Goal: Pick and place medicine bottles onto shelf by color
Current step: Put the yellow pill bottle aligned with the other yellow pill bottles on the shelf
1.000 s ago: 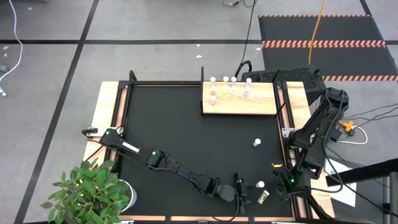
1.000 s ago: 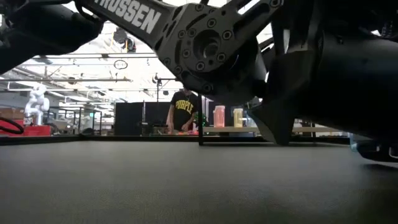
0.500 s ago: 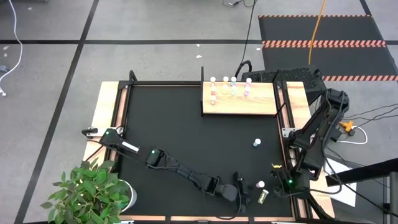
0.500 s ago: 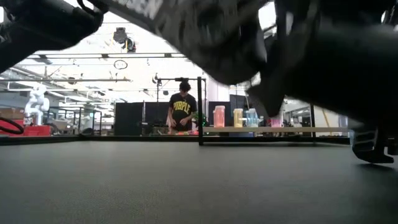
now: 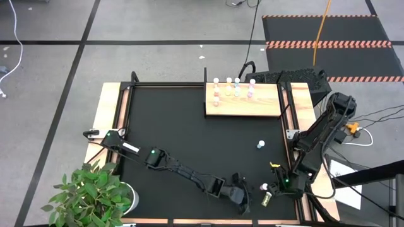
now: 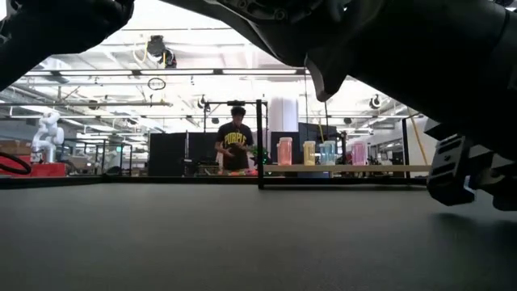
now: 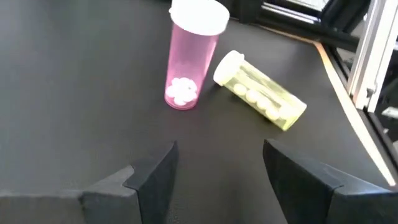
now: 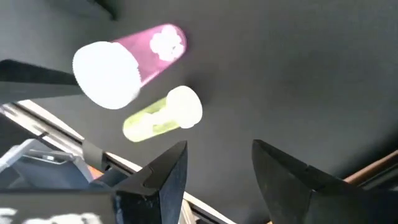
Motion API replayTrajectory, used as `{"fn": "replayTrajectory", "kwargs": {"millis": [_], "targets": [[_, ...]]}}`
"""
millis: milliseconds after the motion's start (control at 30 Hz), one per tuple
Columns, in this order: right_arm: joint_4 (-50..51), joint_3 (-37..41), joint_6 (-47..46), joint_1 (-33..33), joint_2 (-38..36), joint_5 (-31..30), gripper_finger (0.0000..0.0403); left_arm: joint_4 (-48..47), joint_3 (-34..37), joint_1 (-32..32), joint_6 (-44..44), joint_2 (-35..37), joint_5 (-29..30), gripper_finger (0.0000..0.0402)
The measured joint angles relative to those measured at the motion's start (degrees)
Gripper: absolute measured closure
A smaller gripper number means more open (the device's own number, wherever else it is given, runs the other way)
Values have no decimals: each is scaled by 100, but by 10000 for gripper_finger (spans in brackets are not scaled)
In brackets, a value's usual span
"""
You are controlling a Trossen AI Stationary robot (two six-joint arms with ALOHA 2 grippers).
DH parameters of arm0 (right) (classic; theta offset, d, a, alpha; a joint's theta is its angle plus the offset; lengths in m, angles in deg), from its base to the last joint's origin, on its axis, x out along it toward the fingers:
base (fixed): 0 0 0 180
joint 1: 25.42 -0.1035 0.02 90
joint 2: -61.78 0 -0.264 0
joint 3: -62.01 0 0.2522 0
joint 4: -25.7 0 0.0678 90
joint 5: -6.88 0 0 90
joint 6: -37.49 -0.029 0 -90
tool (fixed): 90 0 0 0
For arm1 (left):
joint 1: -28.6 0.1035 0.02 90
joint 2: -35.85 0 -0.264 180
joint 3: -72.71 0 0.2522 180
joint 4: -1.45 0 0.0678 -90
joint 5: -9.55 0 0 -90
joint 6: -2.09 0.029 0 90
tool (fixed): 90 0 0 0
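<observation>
High view shows you the shelf (image 5: 243,101) at the far right corner of the black mat (image 5: 177,139), with several small bottles (image 5: 232,87) already standing in rows along its far edge. So a good part of the job looks done. Three bottles are left on the mat. A blue bottle (image 5: 259,145) stands alone near the right edge, about halfway down. A pink bottle (image 5: 264,187) stands near the near right corner, and a yellow-green bottle (image 5: 267,199) lies on its side just beside it. Your left gripper (image 5: 242,197) is low by the near edge, pointing at those two, with its fingers (image 7: 155,177) partly open and holding nothing. Your right gripper (image 5: 276,180) is at the right edge, close to the pink bottle, fingers (image 8: 168,171) also apart and empty. You likely need to grab the pink one next.
</observation>
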Motion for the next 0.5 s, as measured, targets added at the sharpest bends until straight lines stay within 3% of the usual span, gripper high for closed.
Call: {"fn": "replayTrajectory", "kwargs": {"millis": [300, 500], "targets": [[-213, -7, -46, 209, 16, 371, 230, 51, 0, 17, -220, 7, -156, 160], [-1602, -10, -129, 265, 104, -292, 230, 78, 0, 4, -496, 9, -209, 160]]}}
